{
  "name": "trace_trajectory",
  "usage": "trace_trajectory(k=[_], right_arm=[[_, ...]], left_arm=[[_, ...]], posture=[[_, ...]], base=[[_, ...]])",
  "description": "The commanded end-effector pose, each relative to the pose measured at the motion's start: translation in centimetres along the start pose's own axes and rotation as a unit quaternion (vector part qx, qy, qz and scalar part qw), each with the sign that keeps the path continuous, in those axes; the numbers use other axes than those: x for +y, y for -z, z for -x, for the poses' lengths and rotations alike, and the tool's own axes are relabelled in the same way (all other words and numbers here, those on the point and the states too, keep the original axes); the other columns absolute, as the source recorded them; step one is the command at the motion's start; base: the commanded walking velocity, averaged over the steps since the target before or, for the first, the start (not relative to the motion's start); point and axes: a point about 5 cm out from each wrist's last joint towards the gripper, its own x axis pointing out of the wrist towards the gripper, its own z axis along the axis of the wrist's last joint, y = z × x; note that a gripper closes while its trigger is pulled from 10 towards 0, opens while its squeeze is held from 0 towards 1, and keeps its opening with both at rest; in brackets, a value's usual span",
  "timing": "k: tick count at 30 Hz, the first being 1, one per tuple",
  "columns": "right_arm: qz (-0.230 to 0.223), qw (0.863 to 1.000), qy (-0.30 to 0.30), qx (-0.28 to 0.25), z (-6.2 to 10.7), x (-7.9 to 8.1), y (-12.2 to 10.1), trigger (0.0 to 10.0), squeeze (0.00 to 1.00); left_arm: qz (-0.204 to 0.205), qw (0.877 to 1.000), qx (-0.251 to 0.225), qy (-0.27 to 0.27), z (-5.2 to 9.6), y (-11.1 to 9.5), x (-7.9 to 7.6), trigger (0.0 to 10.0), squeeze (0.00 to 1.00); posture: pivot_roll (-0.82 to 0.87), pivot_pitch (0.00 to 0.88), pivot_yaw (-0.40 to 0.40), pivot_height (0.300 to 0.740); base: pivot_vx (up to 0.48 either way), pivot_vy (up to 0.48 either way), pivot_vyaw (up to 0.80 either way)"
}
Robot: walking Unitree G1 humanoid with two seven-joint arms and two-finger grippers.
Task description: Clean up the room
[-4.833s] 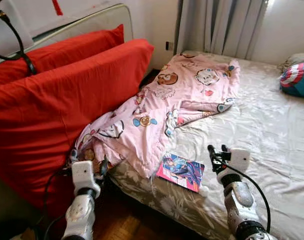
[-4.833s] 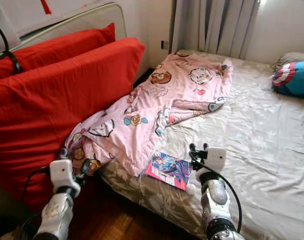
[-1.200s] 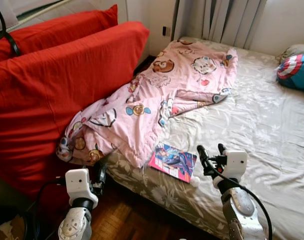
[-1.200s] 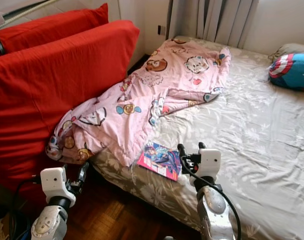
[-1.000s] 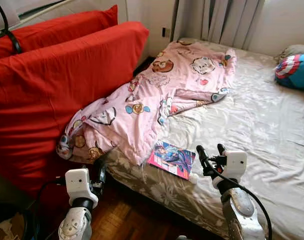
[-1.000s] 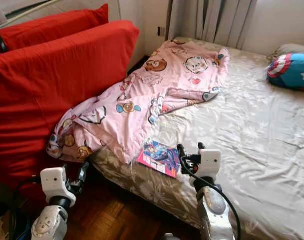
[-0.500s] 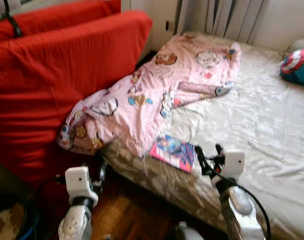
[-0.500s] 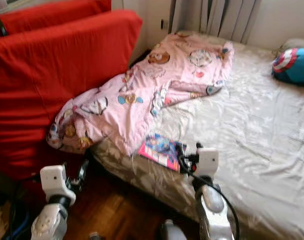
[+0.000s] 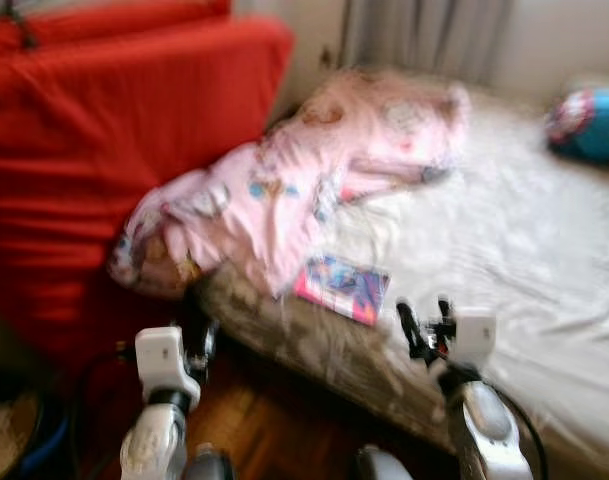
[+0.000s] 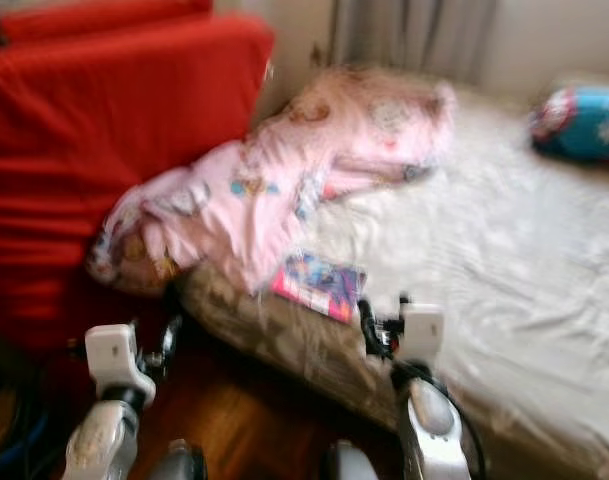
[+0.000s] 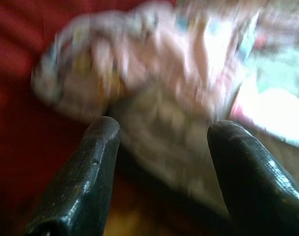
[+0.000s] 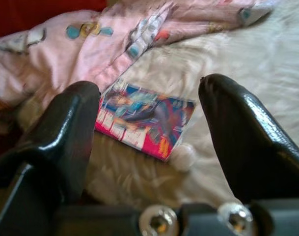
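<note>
A pink cartoon-print blanket lies crumpled across the bed's near left corner and hangs over the edge. A colourful magazine lies flat on the grey floral sheet beside it. A small white ball rests at the magazine's corner. My right gripper hovers open just short of the magazine, holding nothing. My left gripper is open and low by the bed's edge, facing the hanging end of the blanket. All views but the right wrist's are blurred.
Big red cushions stand against the left side, close to the bed. A blue shield-print pillow lies at the far right of the bed. Curtains hang behind. Wooden floor shows between me and the bed.
The whole picture has shifted a little and grown more blurred, so the camera is moving. Both grippers stay open and hold the same stance before the bed.
</note>
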Motion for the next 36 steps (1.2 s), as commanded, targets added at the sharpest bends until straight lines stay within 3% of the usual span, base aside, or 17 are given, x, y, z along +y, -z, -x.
trace_trajectory(k=[1, 13, 36], right_arm=[[-0.001, 1.0, 0.002, 0.003, 0.13, -0.02, 0.11, 10.0, 0.0], [-0.004, 1.0, 0.004, 0.008, 0.11, -0.06, 0.27, 10.0, 0.0], [0.004, 1.0, 0.001, 0.012, 0.1, -0.08, 0.55, 10.0, 0.0]], left_arm=[[-0.006, 1.0, -0.008, 0.006, -0.32, -0.49, -0.21, 10.0, 0.0], [0.015, 0.999, -0.016, 0.023, -0.44, -0.87, -0.79, 10.0, 0.0], [0.021, 0.999, -0.015, 0.031, -0.43, -0.89, -1.12, 10.0, 0.0]], posture=[[-0.17, 0.128, -0.028, 0.641], [-0.17, 0.13, -0.026, 0.641], [-0.16, 0.135, -0.03, 0.641]], base=[[0.0, 0.0, 0.0], [0.0, 0.0, 0.0], [0.322, 0.0, 0.0]])
